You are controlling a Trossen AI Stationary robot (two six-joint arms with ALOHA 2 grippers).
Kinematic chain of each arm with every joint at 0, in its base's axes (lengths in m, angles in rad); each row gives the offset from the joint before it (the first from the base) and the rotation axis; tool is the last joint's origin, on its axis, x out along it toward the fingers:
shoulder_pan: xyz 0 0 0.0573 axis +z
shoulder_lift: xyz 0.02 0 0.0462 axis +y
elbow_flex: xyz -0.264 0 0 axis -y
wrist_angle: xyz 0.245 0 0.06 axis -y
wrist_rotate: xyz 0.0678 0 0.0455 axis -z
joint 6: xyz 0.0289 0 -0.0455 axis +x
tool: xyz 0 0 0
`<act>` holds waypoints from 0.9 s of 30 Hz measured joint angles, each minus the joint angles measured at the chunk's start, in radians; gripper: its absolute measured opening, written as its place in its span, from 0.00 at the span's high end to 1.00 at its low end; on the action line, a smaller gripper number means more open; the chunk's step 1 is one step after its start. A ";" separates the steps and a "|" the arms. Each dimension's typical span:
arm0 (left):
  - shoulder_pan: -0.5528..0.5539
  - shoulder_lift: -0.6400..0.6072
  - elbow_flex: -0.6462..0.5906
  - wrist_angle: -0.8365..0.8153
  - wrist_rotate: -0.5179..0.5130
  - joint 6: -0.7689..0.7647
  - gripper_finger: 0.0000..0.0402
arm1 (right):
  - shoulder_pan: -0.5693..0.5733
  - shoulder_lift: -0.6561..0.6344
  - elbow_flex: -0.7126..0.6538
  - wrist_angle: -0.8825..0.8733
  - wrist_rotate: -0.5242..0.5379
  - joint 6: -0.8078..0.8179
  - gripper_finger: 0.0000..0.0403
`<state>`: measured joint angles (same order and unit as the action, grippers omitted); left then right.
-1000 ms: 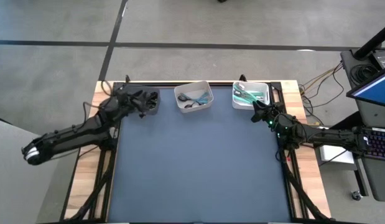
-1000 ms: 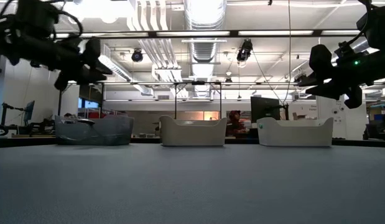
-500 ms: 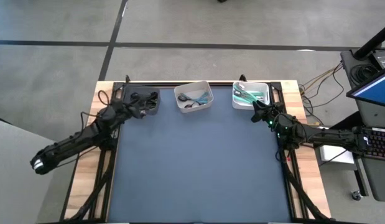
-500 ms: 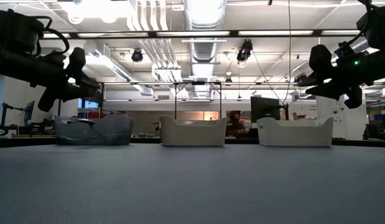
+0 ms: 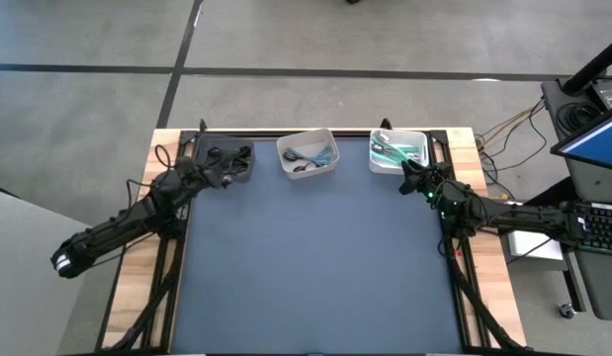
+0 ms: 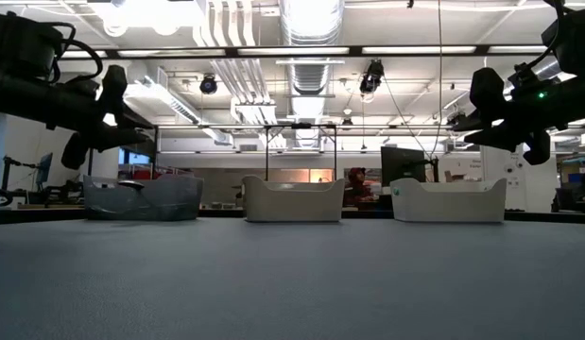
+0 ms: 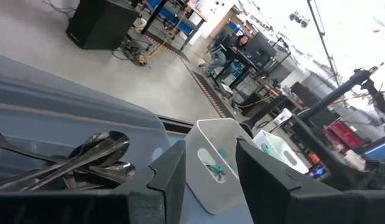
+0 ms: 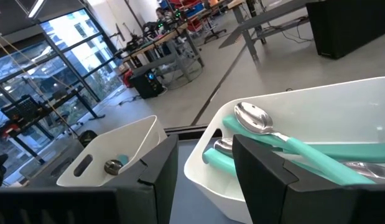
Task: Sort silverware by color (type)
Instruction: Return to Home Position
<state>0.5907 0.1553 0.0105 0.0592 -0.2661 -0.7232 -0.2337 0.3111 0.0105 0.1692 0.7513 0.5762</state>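
At the table's far edge, all the silverware (image 8: 285,146) is sitting in bins, none showing on the mat (image 5: 315,267). L gripper (image 5: 224,170) is hovering just beside the dark grey bin (image 6: 141,200), fingers apart, nothing btwn them. R gripper (image 5: 408,176) is hanging near the right white bin (image 6: 448,203), likewise spread & empty. Each pile is lying off to one side of its nearer gripper. The dark bin's pieces (image 7: 86,155) are crossing in a heap, shiny heads showing; the teal-handled ones are lying slantwise. Middle white bin (image 6: 292,200) is holding a few more. Prob. only the pull-back is left.
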 joint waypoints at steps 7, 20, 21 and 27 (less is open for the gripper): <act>-0.001 -0.020 -0.001 0.003 -0.010 0.109 0.69 | 0.000 0.000 0.000 0.000 0.000 0.000 0.64; 0.000 -0.156 -0.001 0.002 -0.016 0.197 0.69 | 0.000 0.000 0.000 0.000 0.000 0.000 0.64; 0.001 -0.155 -0.001 0.002 -0.018 0.206 0.69 | 0.000 0.000 0.000 -0.001 0.000 0.000 0.64; 0.000 -0.155 -0.002 0.000 -0.004 0.169 0.69 | 0.000 0.000 0.000 0.000 0.000 0.000 0.64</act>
<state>0.5911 -0.0002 0.0090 0.0597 -0.2703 -0.5544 -0.2340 0.3111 0.0105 0.1688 0.7517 0.5758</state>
